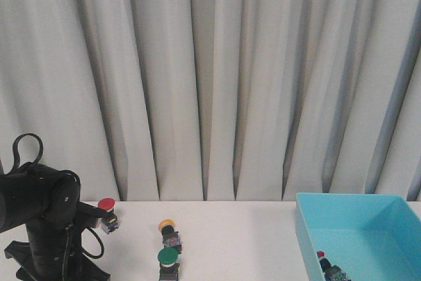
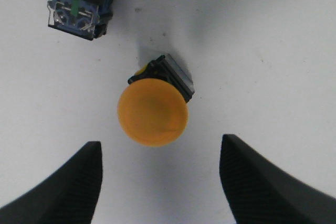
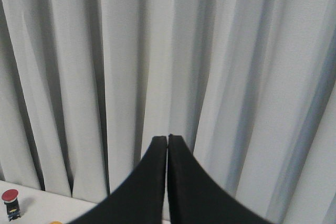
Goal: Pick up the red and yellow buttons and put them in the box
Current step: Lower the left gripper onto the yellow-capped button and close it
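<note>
A yellow button [image 2: 152, 111] lies tipped on the white table, its cap facing the left wrist camera. My left gripper [image 2: 161, 140] is open above it, and the cap sits just ahead of the two black fingers [image 2: 68, 182], apart from both. In the front view the yellow button [image 1: 168, 226] is at centre-left and a red button [image 1: 107, 205] stands upright further left; the red button [image 3: 10, 196] also shows small in the right wrist view. The light-blue box [image 1: 342, 197] is at the right, with a red-capped button [image 1: 322, 255] inside it. My right gripper [image 3: 167, 136] is shut on nothing and raised before the curtain.
A green-capped button [image 1: 168, 256] lies just in front of the yellow one. Another button body [image 2: 79, 3], black and grey, lies close beyond the yellow one. My left arm's black forearm and wrist show at the table's left front. A grey curtain [image 1: 210, 77] hangs behind.
</note>
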You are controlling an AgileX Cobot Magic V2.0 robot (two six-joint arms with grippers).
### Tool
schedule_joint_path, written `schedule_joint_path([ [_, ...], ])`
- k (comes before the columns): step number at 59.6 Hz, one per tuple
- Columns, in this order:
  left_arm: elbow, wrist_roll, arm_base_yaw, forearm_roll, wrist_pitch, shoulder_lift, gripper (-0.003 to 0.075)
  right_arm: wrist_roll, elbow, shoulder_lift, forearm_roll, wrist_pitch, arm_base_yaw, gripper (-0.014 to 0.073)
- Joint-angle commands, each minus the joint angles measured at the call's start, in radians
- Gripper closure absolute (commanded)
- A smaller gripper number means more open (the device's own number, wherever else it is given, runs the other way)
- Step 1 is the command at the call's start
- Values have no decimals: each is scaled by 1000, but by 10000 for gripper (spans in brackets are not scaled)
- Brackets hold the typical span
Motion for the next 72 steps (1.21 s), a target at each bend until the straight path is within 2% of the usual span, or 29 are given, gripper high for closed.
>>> schedule_joint_path([
  [1, -24, -3, -1, 3, -17, -36, 266, -7, -28, -12, 17, -57, -3, 602],
  [38, -24, -2, 38, 4, -55, -16, 266, -7, -28, -12, 19, -40, -3, 602],
  [51, -24, 125, 38, -125, -67, -16, 270, -7, -28, -12, 20, -39, -3, 602],
  [63, -25, 60, 38, -58, -67, -16, 270, -7, -28, -12, 22, -35, -3, 602],
  [72, -25, 60, 38, -50, -75, -16, 270, -7, -28, -12, 32, -34, -3, 602],
])
